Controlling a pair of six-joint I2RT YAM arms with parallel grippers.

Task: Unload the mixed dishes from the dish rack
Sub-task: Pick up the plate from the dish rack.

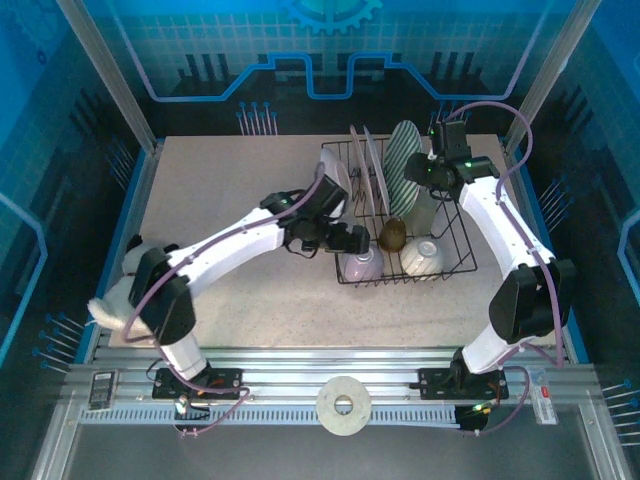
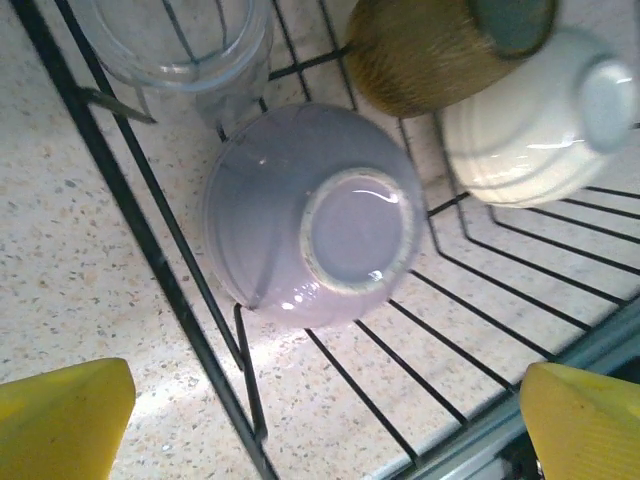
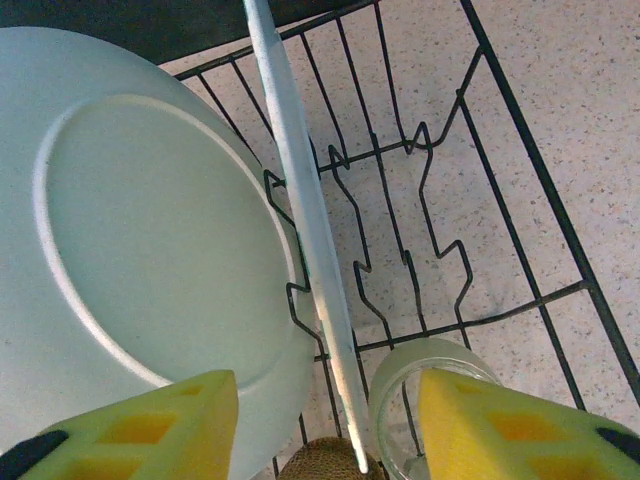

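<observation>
The left gripper (image 2: 325, 425) gapes wide and empty at the frame's bottom, below the bowl (image 2: 310, 215). The right gripper (image 3: 330, 420) straddles a plate (image 3: 300, 200), jaws part-open, not touching it.

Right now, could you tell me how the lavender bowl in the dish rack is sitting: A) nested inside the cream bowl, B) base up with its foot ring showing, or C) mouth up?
B: the lavender bowl turns its foot ring up toward the left wrist camera, and it sits on the wires of the dish rack beside the cream bowl, not inside it.
</observation>
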